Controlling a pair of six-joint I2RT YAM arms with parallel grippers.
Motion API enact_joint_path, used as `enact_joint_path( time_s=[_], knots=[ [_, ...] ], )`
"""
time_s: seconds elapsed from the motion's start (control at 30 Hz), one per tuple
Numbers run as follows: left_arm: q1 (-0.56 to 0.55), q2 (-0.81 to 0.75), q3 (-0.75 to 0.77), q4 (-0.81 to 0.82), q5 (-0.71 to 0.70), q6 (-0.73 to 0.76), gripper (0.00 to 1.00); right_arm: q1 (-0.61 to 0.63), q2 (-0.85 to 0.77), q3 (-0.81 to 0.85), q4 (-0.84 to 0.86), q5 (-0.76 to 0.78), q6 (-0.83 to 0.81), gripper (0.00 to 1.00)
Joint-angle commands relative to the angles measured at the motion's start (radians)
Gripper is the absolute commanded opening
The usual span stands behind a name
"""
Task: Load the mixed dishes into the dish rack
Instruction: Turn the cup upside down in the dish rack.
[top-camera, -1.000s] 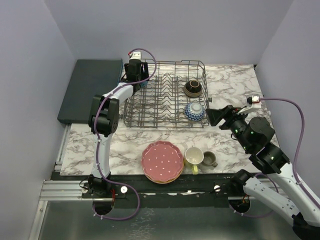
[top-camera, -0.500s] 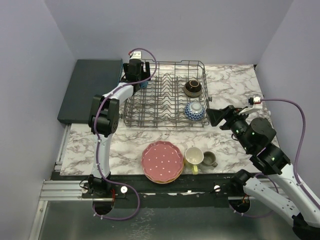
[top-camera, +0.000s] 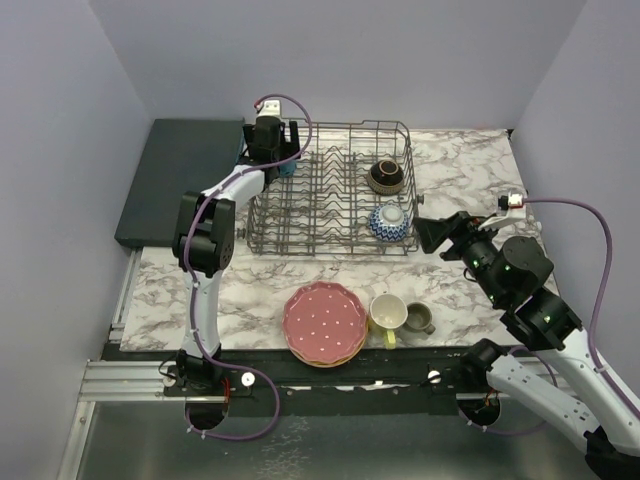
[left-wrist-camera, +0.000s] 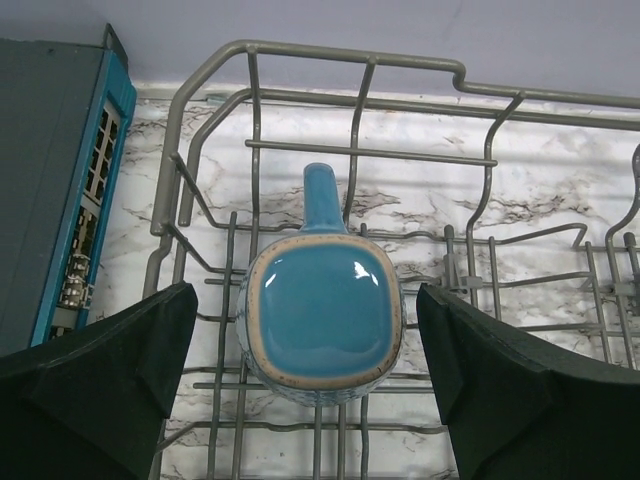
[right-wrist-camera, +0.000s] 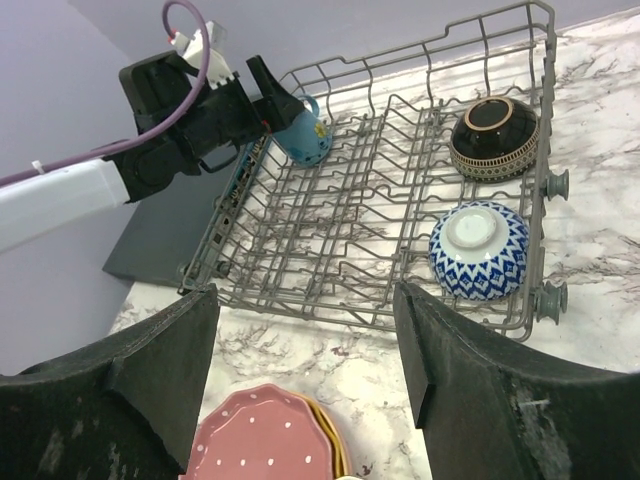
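blue mug (left-wrist-camera: 322, 320) bottom-up in dish rack (left-wrist-camera: 350, 60), untouched between wide-open left jaws; right jaws open

In the right wrist view the bottom edge cuts off the pink plate (right-wrist-camera: 262, 437).

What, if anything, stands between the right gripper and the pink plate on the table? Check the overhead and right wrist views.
Nothing visible does. Only bare marble table lies between the right gripper and the pink plate. The yellow mug and olive-grey mug stand right of the plate, beside that path.
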Motion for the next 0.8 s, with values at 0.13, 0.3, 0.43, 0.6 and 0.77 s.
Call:
enact_joint_path(
  time_s=[0.13,0.3,0.43,0.6,0.77],
  knots=[
    [0.005,-0.143,-0.034,-0.011,0.052,0.010,0.99,0.008,0.001,0.042,-0.070,0.022,-0.002,0.76],
    [0.005,-0.198,-0.043,-0.062,0.106,0.002,0.99,0.008,0.016,0.081,-0.125,0.022,-0.039,0.77],
    [0.005,-0.247,-0.054,-0.097,0.113,-0.032,0.99,0.009,0.061,0.150,-0.229,0.037,-0.042,0.77],
    [0.005,-0.328,-0.083,-0.154,0.139,-0.102,0.99,0.009,0.103,0.194,-0.326,0.009,-0.026,0.77],
    [0.005,-0.387,-0.093,-0.265,0.256,-0.178,0.99,0.008,0.192,0.271,-0.447,-0.114,-0.031,0.76]
  ],
)
